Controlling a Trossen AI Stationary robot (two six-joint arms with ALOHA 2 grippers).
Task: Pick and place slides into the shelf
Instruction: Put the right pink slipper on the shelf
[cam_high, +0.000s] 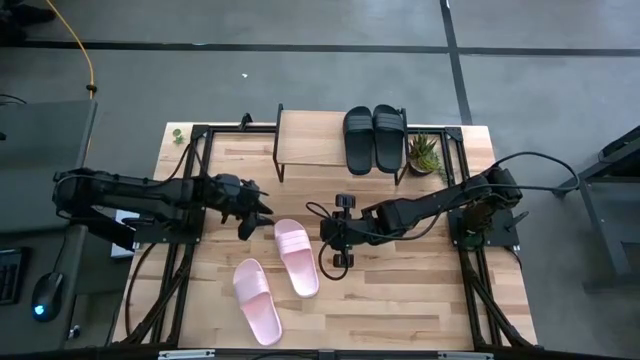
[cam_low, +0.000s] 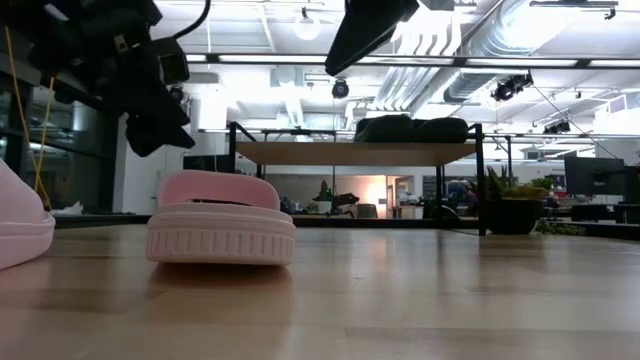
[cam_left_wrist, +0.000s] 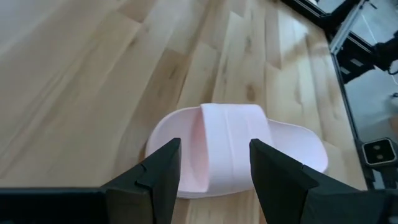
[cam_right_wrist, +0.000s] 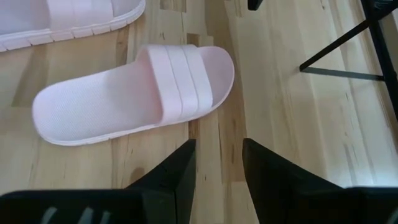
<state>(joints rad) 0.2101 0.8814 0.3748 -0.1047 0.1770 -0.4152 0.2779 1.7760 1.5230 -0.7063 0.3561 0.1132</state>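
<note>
Plant (cam_high: 424, 153) stands beside shelf (cam_high: 310, 138), nothing blocking.

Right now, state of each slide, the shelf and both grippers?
black slides: paired, upright on the shelf's top board.
pink slide nearer the shelf: flat on the table, between the grippers.
other pink slide: flat on the table, unheld.
shelf: standing, left part bare.
left gripper: open, empty, above the table beside the nearer slide.
right gripper: open, empty.

Bright, even overhead light – ceiling strips (cam_low: 300, 62) glare in the low view; soft shadows under the pink slide (cam_right_wrist: 134, 93); arms silhouetted.
</note>
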